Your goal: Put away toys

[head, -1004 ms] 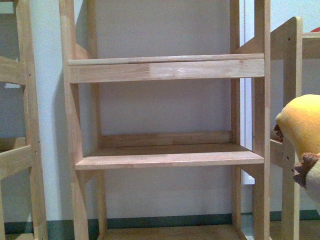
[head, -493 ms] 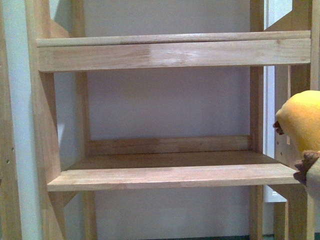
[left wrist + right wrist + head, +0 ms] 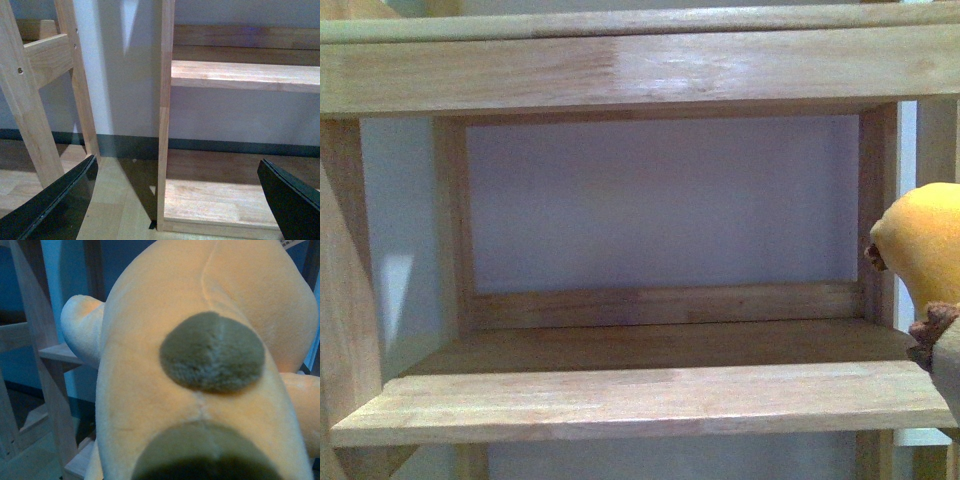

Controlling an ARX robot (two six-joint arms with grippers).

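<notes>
The orange-yellow plush animal (image 3: 925, 245) shows at the right edge of the front view, level with the space between two wooden shelf boards. It fills the right wrist view (image 3: 200, 365), orange with dark round spots, and my right gripper is shut on it, its fingers hidden by the plush. The left gripper (image 3: 177, 192) is open, its two black fingers (image 3: 60, 200) spread wide with nothing between them, low near the floor in front of a shelf upright (image 3: 164, 115).
A wooden shelf unit fills the front view: a lower board (image 3: 640, 400), an upper board (image 3: 620, 70) and a pale wall behind. Another wooden frame (image 3: 30, 90) stands beside the unit. A bottom shelf board (image 3: 225, 200) lies near the floor.
The shelf has grown larger in the front view and its boards have shifted, so the view has moved closer. The plush stays at the right edge.
</notes>
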